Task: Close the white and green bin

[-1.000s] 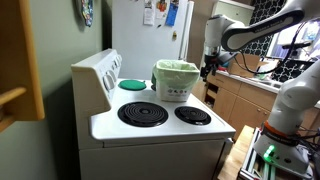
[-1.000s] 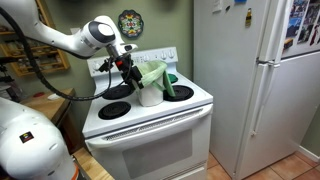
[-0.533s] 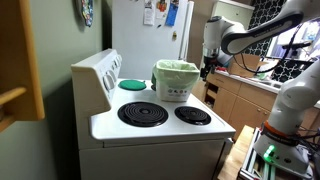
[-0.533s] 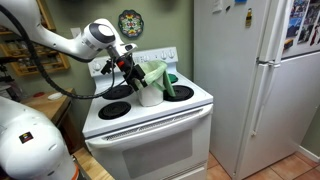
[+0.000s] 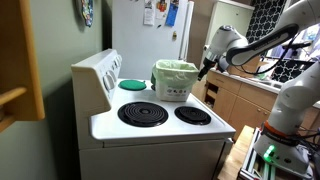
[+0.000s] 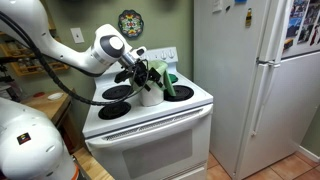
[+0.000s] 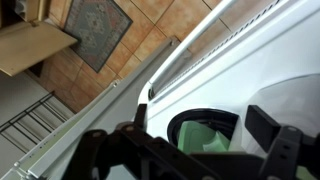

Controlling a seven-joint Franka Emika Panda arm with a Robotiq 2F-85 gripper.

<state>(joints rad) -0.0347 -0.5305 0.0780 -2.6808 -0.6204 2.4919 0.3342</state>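
Arm has shifted a little since a second ago: the gripper was already close by and is now tipped down right beside the white and green bin. The bin itself hasn't shifted. It sits toward the front of the stove between the front burners, pale liner puffed up over the rim and not yet covered. In an exterior view the green lid looks swung open, hanging on the side away from the gripper, though I can't tell the hinge detail. The wrist view is blurred, but the two fingers read as spread wide, nothing between them. For the step: go over the top rather than around, get a finger behind the lid's free edge, and sweep it along its arc — don't push straight sideways, because the pail looks light and would likely slide or tip. Stay clear of the liner so it doesn't snag, and finish with a light downward press. Ignore the flat green disc by the control panel.
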